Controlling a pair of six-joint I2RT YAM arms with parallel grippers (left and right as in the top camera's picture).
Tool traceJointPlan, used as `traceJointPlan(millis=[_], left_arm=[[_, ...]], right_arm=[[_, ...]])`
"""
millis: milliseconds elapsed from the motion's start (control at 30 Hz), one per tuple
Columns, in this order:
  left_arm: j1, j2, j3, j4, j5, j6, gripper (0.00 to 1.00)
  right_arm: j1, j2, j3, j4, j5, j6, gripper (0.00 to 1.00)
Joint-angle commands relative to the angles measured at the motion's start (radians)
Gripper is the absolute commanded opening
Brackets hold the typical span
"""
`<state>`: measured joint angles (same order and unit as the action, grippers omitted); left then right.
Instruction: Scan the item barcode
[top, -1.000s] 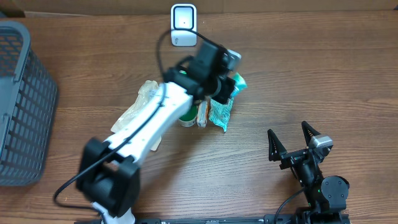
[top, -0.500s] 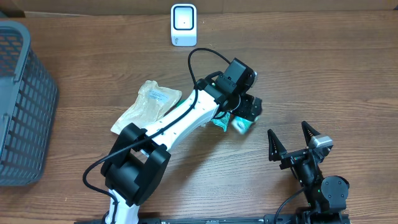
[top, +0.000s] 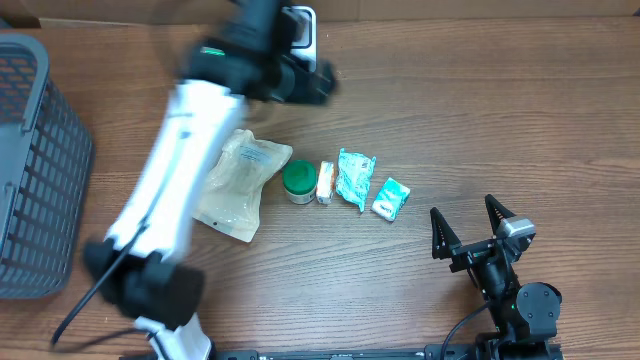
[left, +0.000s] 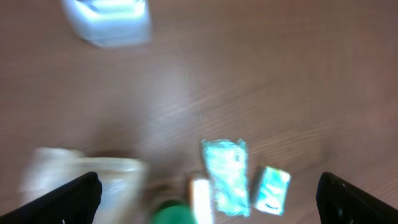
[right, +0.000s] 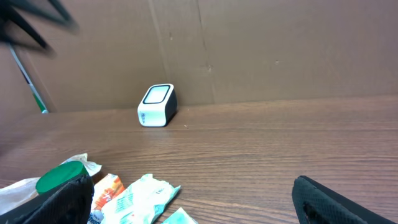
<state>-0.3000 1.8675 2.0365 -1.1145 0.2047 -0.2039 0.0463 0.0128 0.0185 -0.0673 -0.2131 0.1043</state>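
The left claw (top: 312, 82) has moved up and a little left, jaws apart, leaving the small teal-and-white sachet (top: 390, 198) flat on the tabletop (top: 500, 100); the right claw (top: 463, 208) also gapes apart.

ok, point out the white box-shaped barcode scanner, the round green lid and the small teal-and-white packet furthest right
white box-shaped barcode scanner (right: 157, 107): right wrist view, middle of its body.
round green lid (top: 298, 178): overhead view, centre of its top.
small teal-and-white packet (top: 391, 198): overhead view, middle of its face.
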Motion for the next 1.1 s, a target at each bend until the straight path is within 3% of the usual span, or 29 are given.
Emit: traceJointPlan(millis=[0, 167, 433, 1067], left_arm=[[0.140, -0.122, 0.113, -0.094, -0.002, 0.150, 1.00], [0.369, -0.180, 0.127, -0.216, -0.003, 0.258, 1.00], [0.666, -0.179, 0.126, -0.292, 0.052, 0.271, 1.00], [0.692, -0.177, 0.126, -0.329, 0.049, 0.272, 1.00]], right_arm=[[-0.002, -0.010, -0.010, 0.006, -0.002, -0.001, 1.00], [-0.002, -0.010, -0.010, 0.006, -0.002, -0.001, 1.00], [-0.002, -0.010, -0.010, 0.006, -0.002, -0.001, 1.00], [-0.002, -0.010, -0.010, 0.006, -0.002, -0.001, 1.00]])
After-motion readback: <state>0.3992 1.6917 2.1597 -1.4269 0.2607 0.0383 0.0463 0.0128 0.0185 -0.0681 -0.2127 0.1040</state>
